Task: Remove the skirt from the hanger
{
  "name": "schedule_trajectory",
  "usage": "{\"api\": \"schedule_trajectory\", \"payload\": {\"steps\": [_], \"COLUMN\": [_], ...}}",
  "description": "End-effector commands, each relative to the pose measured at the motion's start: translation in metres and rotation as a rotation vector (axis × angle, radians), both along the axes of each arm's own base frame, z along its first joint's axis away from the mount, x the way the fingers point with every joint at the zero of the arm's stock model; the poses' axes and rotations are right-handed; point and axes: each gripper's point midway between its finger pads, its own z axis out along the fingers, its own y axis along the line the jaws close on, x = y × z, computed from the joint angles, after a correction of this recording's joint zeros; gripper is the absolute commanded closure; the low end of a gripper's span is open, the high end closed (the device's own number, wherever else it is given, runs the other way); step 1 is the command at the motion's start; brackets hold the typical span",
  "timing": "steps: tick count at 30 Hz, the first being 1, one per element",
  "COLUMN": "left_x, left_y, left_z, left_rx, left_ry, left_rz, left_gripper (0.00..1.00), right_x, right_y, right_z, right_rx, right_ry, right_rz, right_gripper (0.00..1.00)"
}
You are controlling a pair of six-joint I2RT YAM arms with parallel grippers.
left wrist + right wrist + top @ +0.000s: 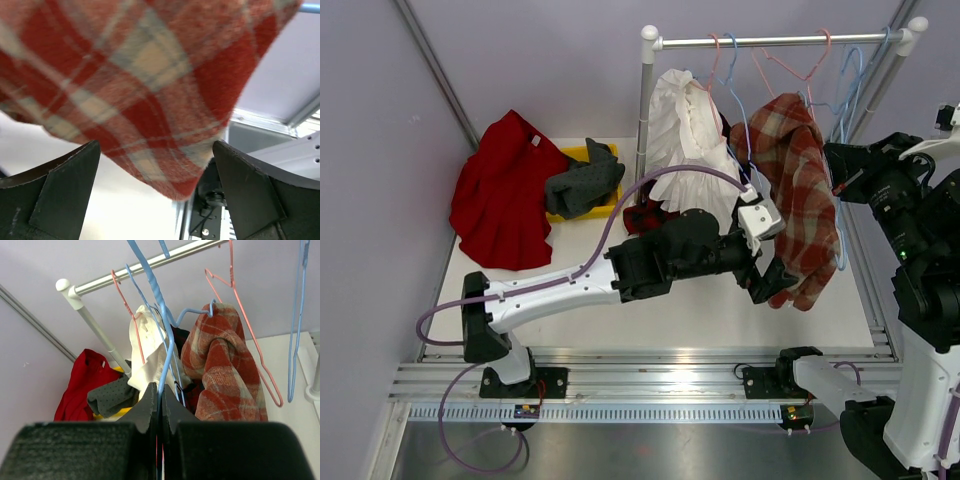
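The left arm's gripper (156, 150) is spread wide, one black finger (60, 195) on each side of the lower hem of the red-and-cream plaid wool skirt (800, 180). The cloth hangs between the fingers, and I cannot tell whether it touches them. Over on the right, the right gripper (160, 410) is pinched tight on the wire of a blue hanger (165, 325). I cannot tell whether this is the hanger carrying the skirt. The skirt is hanging from its top on a blue hanger below the white metal clothes rail (760, 41), above the white table (720, 320). A white ruffled garment (685, 130) hangs just beside it. Farther back on the left, a red pleated garment (500, 195) lies spread out. Next to it, a grey knitted piece (582, 180) lies on a yellow tray (572, 152).
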Motion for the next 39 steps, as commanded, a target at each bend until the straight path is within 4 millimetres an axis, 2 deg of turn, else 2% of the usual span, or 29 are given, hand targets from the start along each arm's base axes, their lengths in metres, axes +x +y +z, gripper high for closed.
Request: {"api": "schedule_trajectory", "payload": {"steps": [1, 9, 11, 15, 18, 19, 20, 21, 24, 25, 28, 29, 30, 31, 32, 33, 35, 36, 37, 39], "left_x": [-0.017, -0.030, -0.027, -0.014, -0.010, -0.009, -0.008, -0.007, -0.006, -0.009, -0.034, -0.044, -0.065, -0.075, -0.087, -0.109, -0.132, -0.150, -0.159, -0.181], "left_y": [-0.011, -0.018, -0.021, -0.025, -0.027, -0.027, -0.028, -0.027, -0.021, -0.019, -0.004, 0.000, 0.008, 0.012, 0.020, 0.025, 0.041, 0.054, 0.063, 0.082], "left_z": [0.039, 0.040, 0.037, 0.030, 0.030, 0.033, 0.033, 0.034, 0.030, 0.017, 0.006, -0.029, -0.032, -0.045, -0.089, -0.102, -0.130, -0.165, -0.169, -0.193], "left_rx": [-0.126, -0.153, -0.148, -0.132, -0.135, -0.136, -0.133, -0.134, -0.125, -0.098, -0.077, -0.013, -0.013, 0.009, 0.083, 0.101, 0.128, 0.184, 0.182, 0.232], "left_ry": [-0.014, 0.010, 0.003, -0.006, -0.015, -0.015, -0.014, -0.013, -0.003, 0.009, 0.024, 0.049, 0.060, 0.074, 0.113, 0.129, 0.212, 0.232, 0.258, 0.299], "left_rz": [-0.068, -0.094, -0.076, -0.013, 0.001, 0.009, 0.016, 0.021, 0.041, 0.037, 0.019, 0.013, -0.006, -0.009, -0.008, -0.018, -0.014, -0.015, -0.014, 0.009], "left_gripper": [0.01, 0.01, 0.02, 0.27, 0.57, 0.86, 0.97, 1.00, 1.00, 1.00, 1.00, 1.00, 1.00, 1.00, 1.00, 1.00, 1.00, 1.00, 1.00, 1.00], "right_x": [-0.003, -0.011, -0.016, -0.025, -0.030, -0.030, -0.030, -0.030, -0.026, -0.025, -0.022, -0.020, -0.016, -0.017, -0.013, -0.012, -0.012, -0.005, -0.006, 0.003], "right_y": [-0.001, -0.001, -0.001, -0.001, 0.000, 0.000, 0.000, 0.000, 0.001, 0.000, -0.002, -0.003, -0.003, -0.005, -0.006, -0.006, -0.008, -0.007, -0.008, -0.007], "right_z": [0.021, 0.024, 0.026, 0.035, 0.037, 0.036, 0.036, 0.034, 0.031, 0.031, 0.034, 0.036, 0.036, 0.042, 0.043, 0.046, 0.055, 0.054, 0.058, 0.059], "right_rx": [0.009, 0.008, 0.010, 0.014, 0.021, 0.023, 0.023, 0.023, 0.025, 0.024, 0.015, 0.013, 0.009, 0.004, 0.000, -0.002, -0.004, -0.005, -0.007, -0.008], "right_ry": [-0.076, -0.083, -0.089, -0.108, -0.115, -0.111, -0.111, -0.107, -0.100, -0.100, -0.108, -0.111, -0.107, -0.124, -0.120, -0.124, -0.146, -0.136, -0.148, -0.142], "right_rz": [-0.001, 0.005, 0.007, 0.012, 0.019, 0.019, 0.021, 0.021, 0.019, 0.016, 0.006, -0.002, -0.007, -0.016, -0.022, -0.026, -0.034, -0.034, -0.036, -0.036], "right_gripper": [1.00, 1.00, 1.00, 1.00, 1.00, 1.00, 1.00, 1.00, 1.00, 1.00, 1.00, 1.00, 1.00, 1.00, 1.00, 1.00, 1.00, 1.00, 1.00, 1.00]}}
